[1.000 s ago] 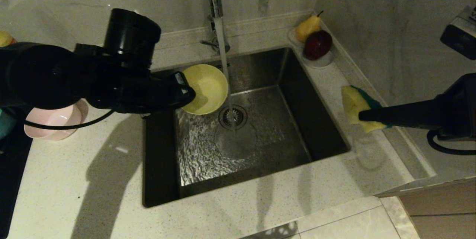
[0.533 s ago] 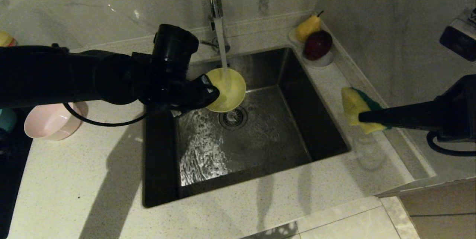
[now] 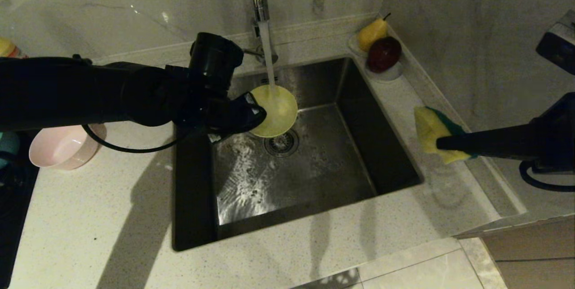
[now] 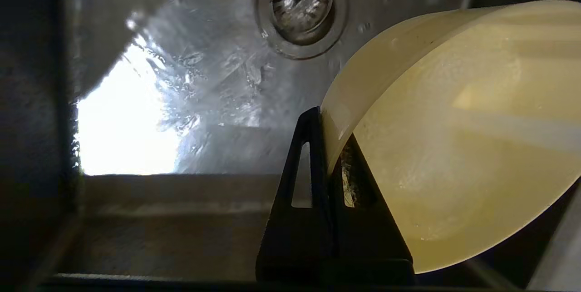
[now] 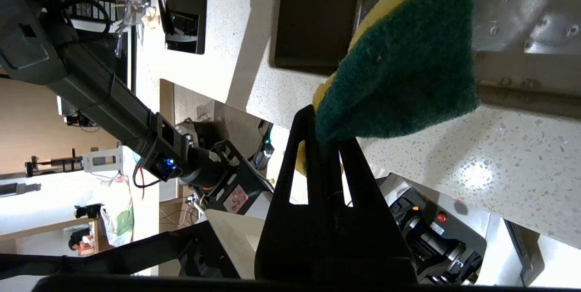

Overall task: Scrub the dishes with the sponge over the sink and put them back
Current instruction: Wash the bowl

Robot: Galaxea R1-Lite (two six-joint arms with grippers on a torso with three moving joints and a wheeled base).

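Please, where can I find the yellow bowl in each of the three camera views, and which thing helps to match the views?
Head view: the yellow bowl is at the centre, over the sink, under the tap's water, its rim gripped by the left gripper.
Left wrist view: it fills the right side, rim pinched between the fingers.
Right wrist view: not in it.
Shared landmark: the drain strainer, beside the bowl in the head and left wrist views.
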